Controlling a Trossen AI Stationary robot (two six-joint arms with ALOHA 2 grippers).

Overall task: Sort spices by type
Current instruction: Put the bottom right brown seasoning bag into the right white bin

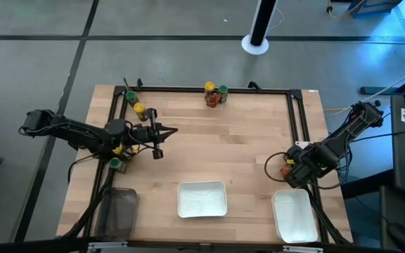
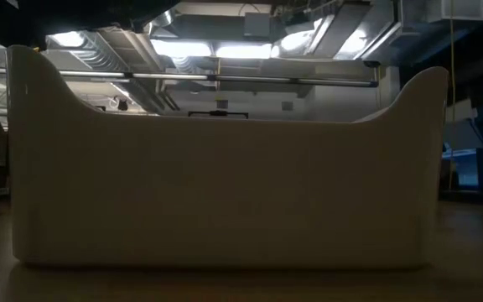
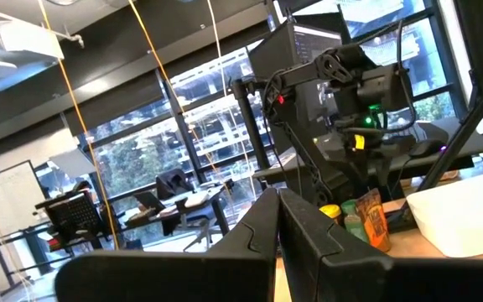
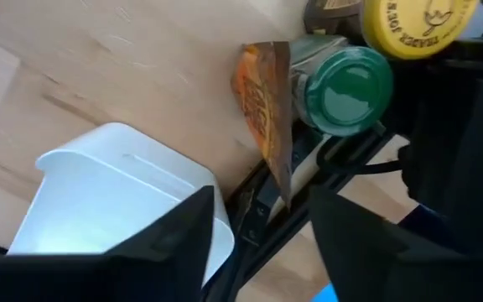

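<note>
The middle of the worktop (image 1: 209, 151) is lying bare, so a gripper could pass freely there. Relative to the centre tray (image 1: 202, 199), a cluster of jars (image 1: 216, 94) is standing at the far edge, well apart. The right gripper (image 4: 258, 231) is standing open among a red-orange packet (image 4: 264, 105), a green-capped jar (image 4: 346, 88) and the right tray (image 4: 116, 197), crowding the frame rail (image 1: 303, 126).

Left claw (image 1: 162, 133) closed, mid-table; right claw (image 1: 292, 169) parted, right edge.
</note>
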